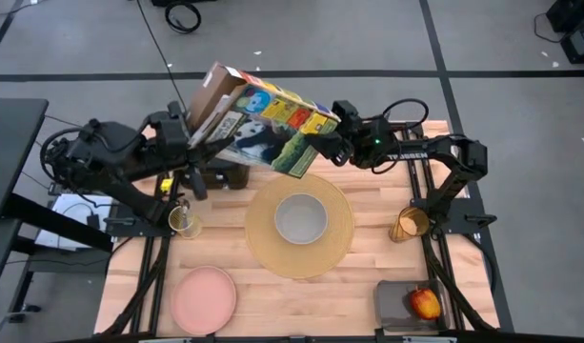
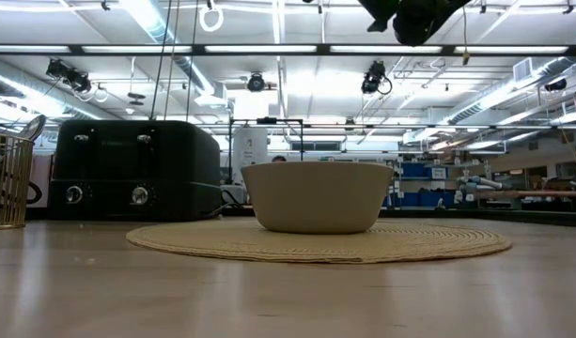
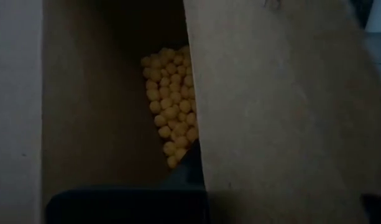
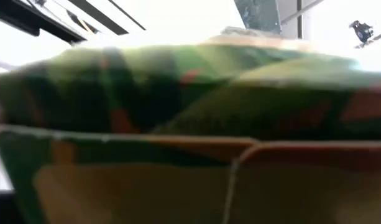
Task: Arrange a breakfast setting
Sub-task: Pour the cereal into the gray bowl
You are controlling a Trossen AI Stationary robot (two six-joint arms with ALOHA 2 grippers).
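The smooth, pale grey bowl (image 1: pixel 301 218) sits at the middle of the round, woven tan placemat (image 1: pixel 263 238) on the wooden table (image 1: pixel 311 300). Above its far edge both arms hold a tilted cardboard cereal box (image 1: pixel 263 119) with a panda print, yellow cereal balls (image 3: pixel 170 106) showing inside. The left gripper (image 1: pixel 182 129) clamps the open brown end and the right gripper (image 1: pixel 332 133) the other end.

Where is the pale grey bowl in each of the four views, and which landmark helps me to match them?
High view: pale grey bowl at centre, on the tan placemat.
Low view: bowl at centre, on the placemat.
Left wrist view: not in it.
Right wrist view: not in it.
Shared landmark: the placemat.
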